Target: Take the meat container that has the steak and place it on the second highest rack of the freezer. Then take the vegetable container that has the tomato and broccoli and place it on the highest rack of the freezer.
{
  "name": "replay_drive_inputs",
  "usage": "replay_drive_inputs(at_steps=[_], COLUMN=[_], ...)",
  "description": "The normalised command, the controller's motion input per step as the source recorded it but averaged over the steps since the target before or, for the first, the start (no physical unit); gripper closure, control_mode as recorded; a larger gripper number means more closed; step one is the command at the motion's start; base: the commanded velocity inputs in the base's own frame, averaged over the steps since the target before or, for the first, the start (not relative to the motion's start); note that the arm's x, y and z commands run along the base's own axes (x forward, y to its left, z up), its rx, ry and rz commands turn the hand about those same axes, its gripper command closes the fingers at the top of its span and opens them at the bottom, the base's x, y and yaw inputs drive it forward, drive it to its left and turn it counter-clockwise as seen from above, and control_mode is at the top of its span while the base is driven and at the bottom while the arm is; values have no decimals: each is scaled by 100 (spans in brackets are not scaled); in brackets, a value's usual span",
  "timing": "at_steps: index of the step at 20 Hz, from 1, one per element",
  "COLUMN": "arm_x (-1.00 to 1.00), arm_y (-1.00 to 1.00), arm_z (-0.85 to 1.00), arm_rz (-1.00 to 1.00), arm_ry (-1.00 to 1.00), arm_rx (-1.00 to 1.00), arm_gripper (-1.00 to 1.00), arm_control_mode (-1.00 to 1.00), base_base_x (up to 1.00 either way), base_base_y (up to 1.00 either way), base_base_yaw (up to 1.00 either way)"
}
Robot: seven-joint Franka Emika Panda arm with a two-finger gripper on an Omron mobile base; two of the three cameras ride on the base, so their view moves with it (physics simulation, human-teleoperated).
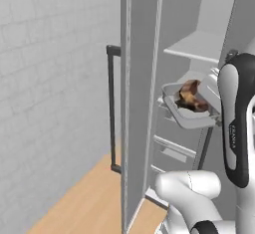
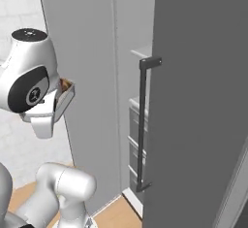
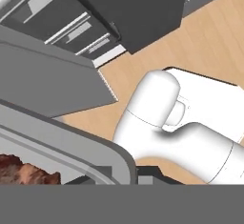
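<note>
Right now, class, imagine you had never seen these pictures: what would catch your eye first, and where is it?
First, the grey meat container held up in front of the open freezer, with the brown steak lying in it. Next, the freezer's tall grey door standing open, its black bar handle plain in the right base view.

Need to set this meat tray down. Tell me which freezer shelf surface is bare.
Bare room: the light-grey shelf above the meat container, bordered by the freezer back wall and the open door. Crowded: around the container holding the steak, the robot's arm stands close beside it; drawers fill the space below.
</note>
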Motion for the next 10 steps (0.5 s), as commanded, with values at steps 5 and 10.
replay_drive_inputs(at_steps=[5, 10], arm_x=[0, 0], arm_y=[0, 0], arm_z=[0, 0], arm_rz=[0, 0], arm_ry=[0, 0], arm_rx=[0, 0], arm_gripper=[100, 100], arm_control_mode=[100, 100], base_base_x=[50, 41], base_base_y=[31, 21], base_base_yaw=[-48, -56])
